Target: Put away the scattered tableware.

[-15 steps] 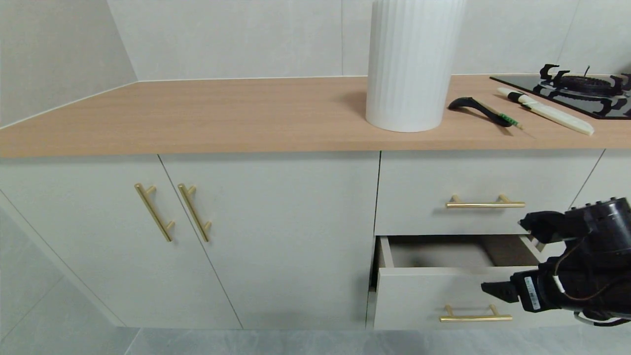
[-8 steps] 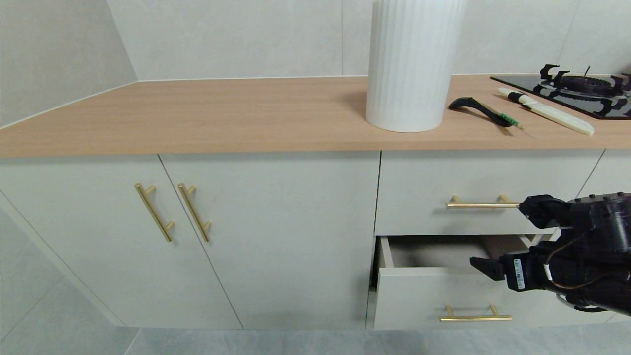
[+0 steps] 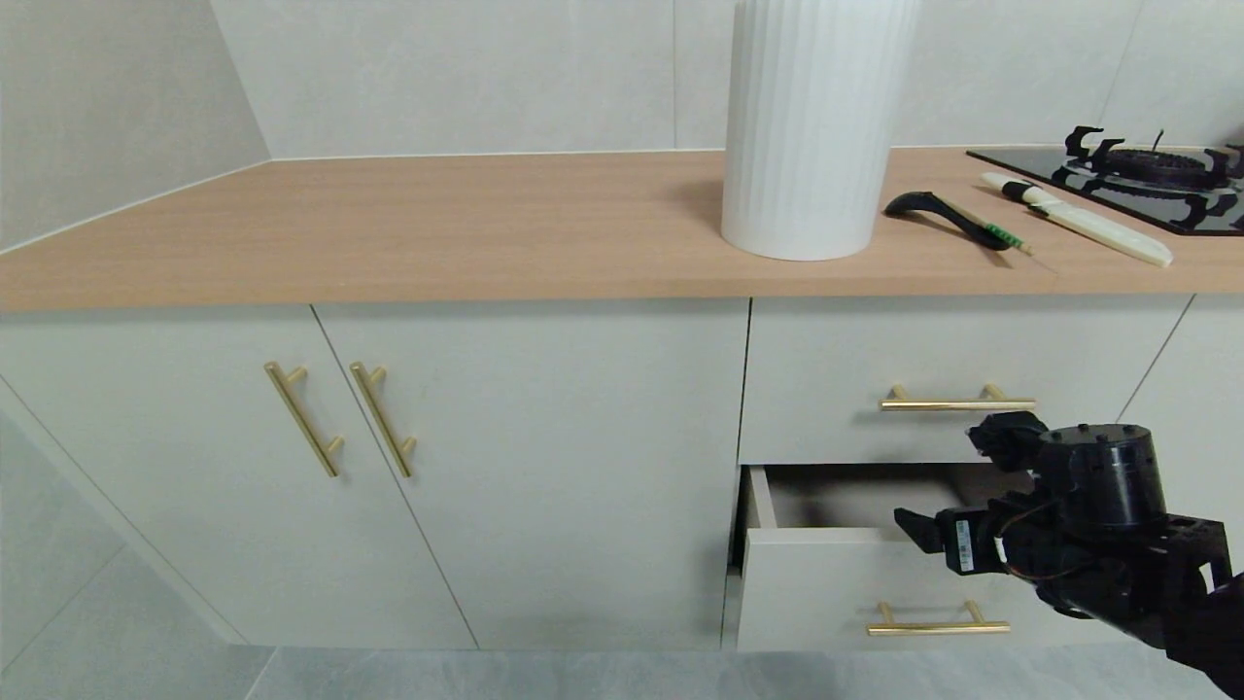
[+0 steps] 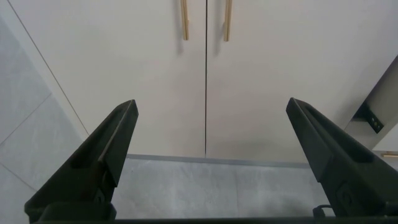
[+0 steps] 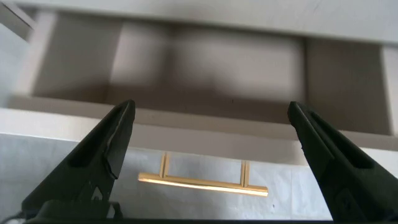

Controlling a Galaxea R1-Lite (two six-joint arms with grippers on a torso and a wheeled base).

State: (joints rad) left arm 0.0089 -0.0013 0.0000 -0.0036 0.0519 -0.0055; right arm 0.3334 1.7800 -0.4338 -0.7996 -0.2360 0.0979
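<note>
Knife (image 3: 1074, 219) lies beside the hob (image 3: 1147, 180); gaping right pincer (image 3: 941, 478) hides part of the drawer (image 3: 826, 583).

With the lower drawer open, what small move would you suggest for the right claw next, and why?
Probably raise the right claw toward the black spoon on the counter: it is open and empty, and the drawer already stands open.
</note>
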